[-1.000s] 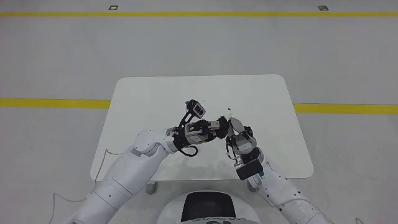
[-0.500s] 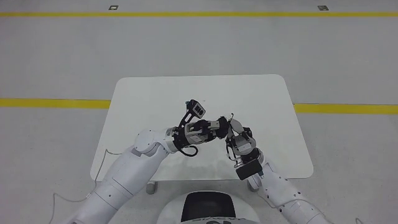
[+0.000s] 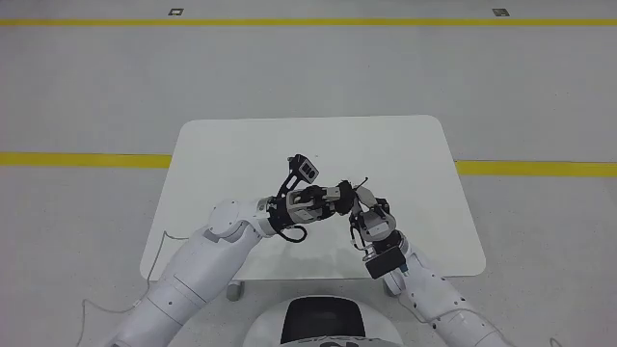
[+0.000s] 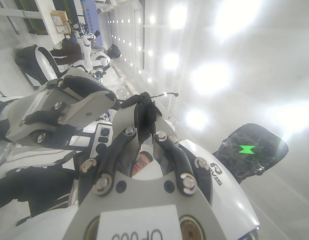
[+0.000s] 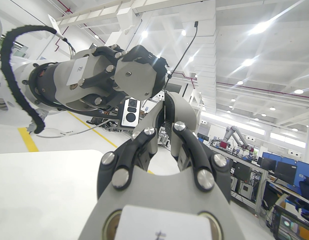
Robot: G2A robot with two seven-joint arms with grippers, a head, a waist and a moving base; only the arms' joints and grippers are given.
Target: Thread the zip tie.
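Observation:
A thin black zip tie (image 3: 362,185) is held in the air above the white table (image 3: 289,149), between my two grippers. My left gripper (image 3: 344,196) and right gripper (image 3: 361,202) meet tip to tip over the table's near middle. In the left wrist view the left gripper (image 4: 145,106) is shut on the zip tie (image 4: 167,94), whose short end pokes out past the pads. The right gripper (image 4: 113,101) sits close beside it. In the right wrist view the right gripper (image 5: 165,102) is shut on the zip tie (image 5: 184,48), which rises past the left gripper (image 5: 157,71).
The table (image 5: 44,176) carries nothing else around the arms. A black sleeved cable (image 5: 9,63) loops off the left arm. The table's near edge lies just below the grippers in the top view.
The zip tie's free end has dropped lower and shifted slightly right, now sticking out less above the grippers. Both grippers stay closed and nearly in place.

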